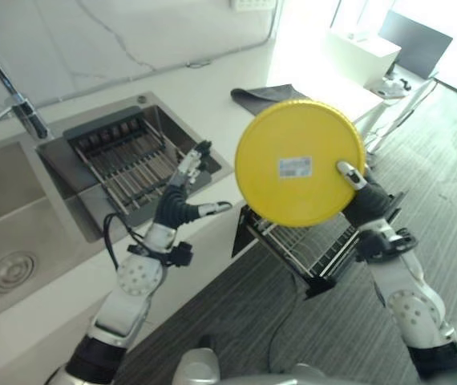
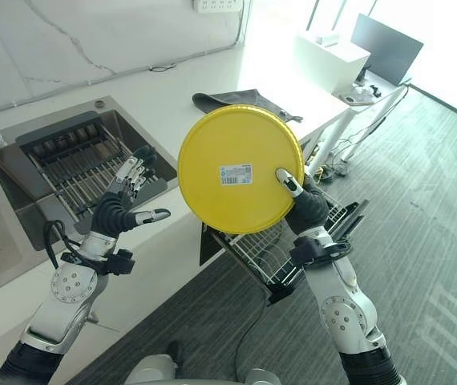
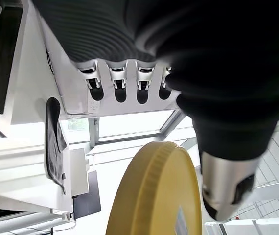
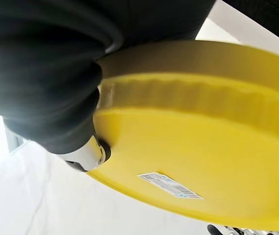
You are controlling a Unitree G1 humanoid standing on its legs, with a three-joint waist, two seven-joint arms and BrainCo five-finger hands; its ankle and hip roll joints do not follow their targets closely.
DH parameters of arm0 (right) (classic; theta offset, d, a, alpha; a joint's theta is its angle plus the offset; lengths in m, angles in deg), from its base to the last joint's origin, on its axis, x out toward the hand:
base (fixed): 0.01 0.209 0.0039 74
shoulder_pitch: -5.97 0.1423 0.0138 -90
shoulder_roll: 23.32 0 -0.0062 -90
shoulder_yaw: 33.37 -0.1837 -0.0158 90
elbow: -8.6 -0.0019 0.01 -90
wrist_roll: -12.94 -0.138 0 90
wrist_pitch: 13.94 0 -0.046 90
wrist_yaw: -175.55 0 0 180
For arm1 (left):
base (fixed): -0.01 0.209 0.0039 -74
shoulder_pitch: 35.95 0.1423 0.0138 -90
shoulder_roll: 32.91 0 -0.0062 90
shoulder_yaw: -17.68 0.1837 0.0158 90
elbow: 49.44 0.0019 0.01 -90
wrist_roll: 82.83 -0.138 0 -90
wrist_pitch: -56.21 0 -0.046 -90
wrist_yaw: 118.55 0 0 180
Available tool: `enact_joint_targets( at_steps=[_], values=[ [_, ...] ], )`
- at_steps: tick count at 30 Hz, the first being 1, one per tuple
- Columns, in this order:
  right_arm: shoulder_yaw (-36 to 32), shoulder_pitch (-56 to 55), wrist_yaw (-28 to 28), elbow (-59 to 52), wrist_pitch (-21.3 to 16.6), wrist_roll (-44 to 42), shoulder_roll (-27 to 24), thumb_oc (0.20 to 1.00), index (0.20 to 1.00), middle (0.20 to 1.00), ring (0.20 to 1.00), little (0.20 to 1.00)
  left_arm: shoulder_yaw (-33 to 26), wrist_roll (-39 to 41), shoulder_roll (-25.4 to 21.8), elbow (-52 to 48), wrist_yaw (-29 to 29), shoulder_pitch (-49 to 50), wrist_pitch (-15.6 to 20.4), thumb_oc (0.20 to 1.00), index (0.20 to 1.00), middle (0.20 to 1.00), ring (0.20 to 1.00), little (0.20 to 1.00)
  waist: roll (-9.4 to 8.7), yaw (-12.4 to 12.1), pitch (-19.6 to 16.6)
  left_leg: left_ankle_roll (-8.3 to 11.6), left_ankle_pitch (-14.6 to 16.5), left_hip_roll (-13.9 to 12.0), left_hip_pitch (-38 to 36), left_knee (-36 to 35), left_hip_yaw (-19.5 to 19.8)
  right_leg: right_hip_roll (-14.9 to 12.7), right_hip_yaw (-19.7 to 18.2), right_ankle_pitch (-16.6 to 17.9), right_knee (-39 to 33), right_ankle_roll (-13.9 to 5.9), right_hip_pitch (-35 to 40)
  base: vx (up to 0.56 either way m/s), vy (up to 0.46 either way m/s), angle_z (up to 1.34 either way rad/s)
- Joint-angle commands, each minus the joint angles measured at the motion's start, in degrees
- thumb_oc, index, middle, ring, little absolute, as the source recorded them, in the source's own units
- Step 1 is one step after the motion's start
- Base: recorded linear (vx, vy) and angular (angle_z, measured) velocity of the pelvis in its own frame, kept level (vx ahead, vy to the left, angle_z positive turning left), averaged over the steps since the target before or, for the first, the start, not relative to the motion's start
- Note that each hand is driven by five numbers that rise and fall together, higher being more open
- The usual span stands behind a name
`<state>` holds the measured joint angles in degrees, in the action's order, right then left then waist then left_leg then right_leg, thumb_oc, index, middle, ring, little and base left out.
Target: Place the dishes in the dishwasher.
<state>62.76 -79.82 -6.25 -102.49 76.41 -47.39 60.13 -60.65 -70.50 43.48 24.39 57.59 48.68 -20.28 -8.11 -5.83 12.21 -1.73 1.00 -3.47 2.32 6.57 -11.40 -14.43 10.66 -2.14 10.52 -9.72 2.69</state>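
A round yellow plate (image 1: 293,160) stands upright in the air, its underside with a white label facing me. My right hand (image 1: 365,199) is shut on its right edge, thumb pressed on the underside. Below it the dishwasher's wire rack (image 1: 309,245) is pulled out over the floor. My left hand (image 1: 182,192) hovers open over the counter edge beside the sink's drying rack (image 1: 128,164), fingers straight and holding nothing. The plate (image 3: 159,196) shows edge-on in the left wrist view, and the plate (image 4: 203,147) shows close up in the right wrist view.
A steel sink (image 1: 12,216) with a tap (image 1: 20,104) lies at the left. A dark cloth (image 1: 264,96) lies on the white counter (image 1: 212,88) behind the plate. A white desk with a monitor (image 1: 417,44) stands at the far right.
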Motion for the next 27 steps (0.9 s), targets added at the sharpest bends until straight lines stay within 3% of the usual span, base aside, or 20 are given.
enact_joint_targets(
  at_steps=[1, 2, 3, 6, 9, 13, 15, 16, 17, 18, 20, 25, 27],
  values=[
    [-4.38, 3.64, -2.18, -5.00, -5.84, -0.82, 0.73, 0.200, 0.200, 0.200, 0.200, 0.200, -0.06, -1.51, -1.42, -3.37, -0.86, -1.63, 2.20, 1.000, 1.000, 1.000, 1.000, 1.000, -0.40, -0.48, -1.49, 4.69, 2.37, -2.31, 2.45, 3.32, 4.48, -2.86, 2.37, 9.11, -9.36, -1.50, 4.40, -0.04, -0.591, -0.04],
    [-4.51, 3.84, -1.95, -5.44, -6.12, -0.91, 1.04, 0.200, 0.200, 0.200, 0.200, 0.200, 0.11, -1.91, -1.85, -3.61, -0.91, -2.03, 2.05, 1.000, 1.000, 1.000, 1.000, 1.000, -1.15, -0.55, -1.18, 6.04, 3.19, -4.24, 4.17, 6.35, 4.69, -5.13, 1.65, 12.63, -12.50, -2.80, 4.77, -0.10, -0.992, -0.12],
    [-4.95, 4.17, -1.70, -6.00, -6.42, -1.41, 1.56, 0.200, 0.200, 0.200, 0.200, 0.200, -0.08, -2.15, -3.24, -3.48, 0.05, -2.80, 2.14, 1.000, 1.000, 1.000, 1.000, 1.000, -1.97, -1.19, -0.73, 8.55, 3.42, -8.82, 6.76, 9.68, 6.12, -7.61, 1.49, 15.99, -15.48, -4.69, 5.60, -0.09, -0.868, -0.10],
    [-5.97, 3.68, -1.47, -6.68, -7.48, -3.03, 1.01, 0.200, 0.200, 0.200, 0.200, 0.200, -0.92, -1.51, -5.03, -4.18, 1.45, -2.94, 2.35, 1.000, 1.000, 1.000, 1.000, 1.000, -2.77, -2.63, -0.54, 10.92, 2.94, -13.58, 10.55, 12.84, 8.57, -7.67, 1.98, 15.13, -15.49, -5.28, 6.81, -0.10, -0.741, 0.25],
    [-6.63, 3.39, -1.69, -7.44, -6.69, -4.57, 0.46, 0.200, 0.200, 0.200, 0.200, 0.200, -2.03, -1.86, -5.81, -5.54, 1.68, -1.21, 2.48, 1.000, 1.000, 1.000, 1.000, 1.000, -2.52, -3.18, -1.09, 13.23, -0.15, -18.31, 11.95, 11.29, 10.91, -4.22, 2.70, 10.73, -15.52, -5.28, 7.18, -0.13, -0.561, 0.27],
    [-4.08, 4.99, -1.51, -8.10, -4.23, -4.78, -0.87, 0.200, 0.200, 0.200, 0.200, 0.200, -2.58, -1.88, -5.15, -6.12, -2.28, 1.43, 2.00, 1.000, 1.000, 1.000, 1.000, 1.000, -1.08, -2.79, -2.73, 14.32, -6.12, -20.55, 8.07, 0.86, 12.01, -1.09, 0.85, 8.01, -15.52, -5.28, 4.69, -0.13, -0.397, 0.08],
    [-1.72, 6.44, -1.90, -7.76, -2.40, -2.35, -0.47, 0.200, 0.200, 0.200, 0.200, 0.200, -3.07, -0.73, -4.05, -5.96, -4.76, 2.09, 1.16, 1.000, 1.000, 1.000, 1.000, 1.000, -0.03, -1.93, -3.12, 15.11, -9.66, -21.93, 5.33, -4.98, 10.40, 0.46, 0.19, 6.78, -15.52, -4.40, 3.98, -0.15, -0.238, -0.24],
    [-1.84, 6.10, -1.53, -6.83, -0.59, -0.19, -1.69, 0.200, 0.200, 0.200, 0.200, 0.200, -2.76, 0.15, -2.30, -4.70, -4.88, 1.68, 0.21, 1.000, 1.000, 1.000, 1.000, 1.000, 1.71, -0.14, -3.44, 14.97, -11.50, -21.55, 6.62, -3.61, 1.99, 1.38, 3.26, 5.72, -15.52, -2.90, 5.22, -0.15, -0.058, 0.04],
    [-2.80, 5.18, -0.70, -6.44, -1.29, 0.86, -3.28, 0.200, 0.200, 0.200, 0.200, 0.200, -2.15, 2.14, -1.21, -3.79, -3.54, 1.30, 0.77, 1.000, 1.000, 1.000, 1.000, 1.000, 2.43, 0.54, -3.37, 14.44, -10.78, -20.25, 7.47, -1.13, -2.37, 0.95, 5.93, 5.33, -15.52, -2.53, 6.32, -0.15, 0.084, 0.84],
    [-3.39, 4.57, -1.09, -6.36, -2.32, 2.63, -4.22, 0.200, 0.200, 0.200, 0.200, 0.200, -1.65, 2.88, 0.21, -3.77, -2.72, 1.36, 1.18, 1.000, 1.000, 1.000, 1.000, 1.000, 2.96, 0.31, -3.12, 13.01, -8.35, -16.61, 9.31, 2.35, -2.91, 0.19, 7.88, 4.84, -15.52, -2.53, 7.42, -0.07, 0.162, 1.40],
    [-3.74, 4.58, -1.70, -5.14, -4.04, 4.73, -4.88, 0.200, 0.200, 0.200, 0.200, 0.200, -1.97, 2.73, 0.34, -3.39, -2.02, 1.50, 1.39, 1.000, 1.000, 1.000, 1.000, 1.000, 3.61, 0.48, -3.17, 12.39, -8.09, -16.65, 9.79, 3.37, -7.55, -0.65, 10.22, 4.63, -15.52, -2.91, 9.26, 0.03, 0.215, 1.24],
    [-4.46, 3.22, -2.27, -5.28, -4.89, 5.84, -4.34, 0.200, 0.200, 0.200, 0.200, 0.200, -3.37, 2.77, -1.16, -4.29, 0.06, 2.28, 1.80, 1.000, 1.000, 1.000, 1.000, 1.000, 2.45, -1.59, -3.00, 11.07, -4.36, -13.13, 11.60, 8.42, -1.63, -3.12, 9.58, 5.65, -14.98, -3.76, 12.47, 0.14, 0.290, 0.45],
    [-5.19, 1.96, -2.50, -5.55, -5.16, 6.70, -3.33, 0.200, 0.200, 0.200, 0.200, 0.200, -3.83, 2.41, -1.69, -5.18, 2.60, 2.07, 1.77, 1.000, 1.000, 1.000, 1.000, 1.000, 1.58, -2.73, -2.96, 9.99, -2.50, -11.32, 11.81, 10.35, 0.61, -5.10, 10.56, 5.78, -11.58, -3.83, 13.32, 0.21, 0.379, 0.21]
  ],
)
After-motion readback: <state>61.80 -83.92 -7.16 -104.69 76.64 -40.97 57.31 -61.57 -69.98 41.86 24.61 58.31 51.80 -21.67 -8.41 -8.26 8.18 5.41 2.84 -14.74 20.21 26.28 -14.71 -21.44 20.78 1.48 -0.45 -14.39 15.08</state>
